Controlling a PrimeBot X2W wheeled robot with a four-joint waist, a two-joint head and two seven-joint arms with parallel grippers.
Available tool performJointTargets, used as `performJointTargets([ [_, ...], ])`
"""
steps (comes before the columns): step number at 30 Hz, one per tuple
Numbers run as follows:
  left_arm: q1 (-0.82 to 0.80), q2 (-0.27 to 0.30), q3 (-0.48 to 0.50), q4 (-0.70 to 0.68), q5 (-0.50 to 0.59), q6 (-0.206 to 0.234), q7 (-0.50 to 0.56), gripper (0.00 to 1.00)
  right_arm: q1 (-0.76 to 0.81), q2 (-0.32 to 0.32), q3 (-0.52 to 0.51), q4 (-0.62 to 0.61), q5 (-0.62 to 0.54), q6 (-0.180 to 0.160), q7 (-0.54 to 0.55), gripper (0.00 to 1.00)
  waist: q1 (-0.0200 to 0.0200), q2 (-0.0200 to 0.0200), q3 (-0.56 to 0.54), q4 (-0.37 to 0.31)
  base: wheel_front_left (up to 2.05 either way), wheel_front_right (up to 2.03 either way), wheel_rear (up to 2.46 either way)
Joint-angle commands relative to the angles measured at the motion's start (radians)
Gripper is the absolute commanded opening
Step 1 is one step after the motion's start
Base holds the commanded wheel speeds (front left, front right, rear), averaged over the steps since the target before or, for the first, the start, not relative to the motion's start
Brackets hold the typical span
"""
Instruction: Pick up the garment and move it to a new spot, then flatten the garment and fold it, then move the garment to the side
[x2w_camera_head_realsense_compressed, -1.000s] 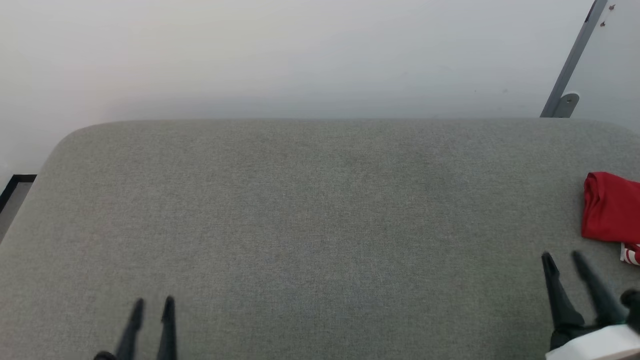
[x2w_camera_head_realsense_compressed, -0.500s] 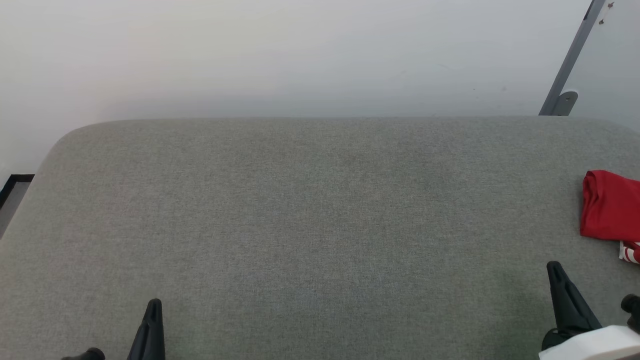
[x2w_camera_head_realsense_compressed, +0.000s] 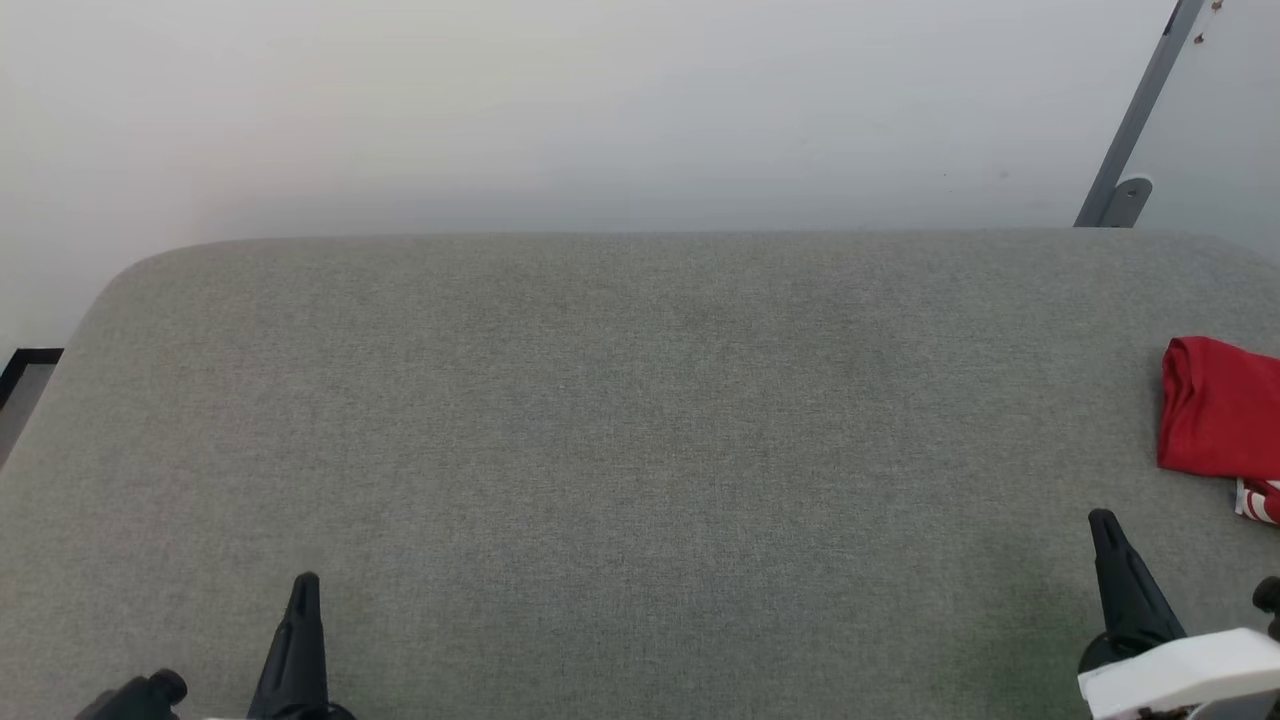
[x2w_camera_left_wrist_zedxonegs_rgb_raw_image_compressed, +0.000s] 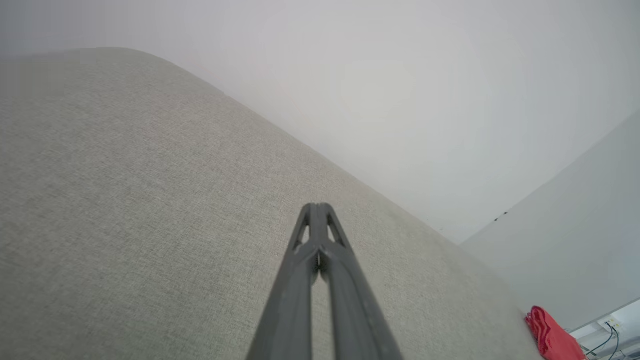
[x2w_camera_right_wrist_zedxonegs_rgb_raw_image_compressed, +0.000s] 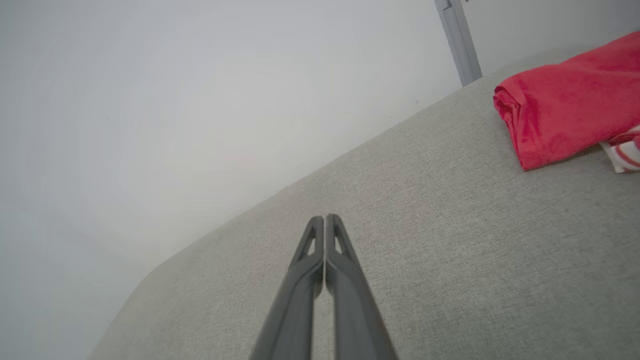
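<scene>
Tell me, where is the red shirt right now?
In the head view the garment lies folded at the right edge of the grey padded surface, a little ahead and right of the right gripper.

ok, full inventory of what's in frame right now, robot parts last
padded surface: one, grey fabric, spans the head view.
garment: one, red, folded, on the surface at the right edge; white-and-red striped trim pokes out at its near side.
wall: one, pale grey-white, behind the surface.
metal post: one, grey, slanted, upper right against the wall.
left gripper: one, dark, shut, lower left over bare surface.
right gripper: one, dark, shut, lower right, short of the garment, not touching it.
</scene>
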Motion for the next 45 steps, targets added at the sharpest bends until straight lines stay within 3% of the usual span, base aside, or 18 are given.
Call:
performJointTargets([
  [1, -0.033, 0.007, 0.002, -0.004, -0.047, -0.001, 0.010, 0.00, -0.032, 0.000, -0.009, -0.010, 0.038, 0.000, 0.008, 0.00, 0.0000, -0.0001, 0.001, -0.001, 0.00, 0.00, 0.00],
  [45, -0.168, -0.001, 0.023, 0.079, -0.556, -0.002, 0.140, 0.00, -0.114, 0.079, -0.043, 0.041, 0.485, 0.000, 0.119, 0.00, 0.0000, -0.0001, 0.014, -0.016, 0.00, 0.00, 0.00],
])
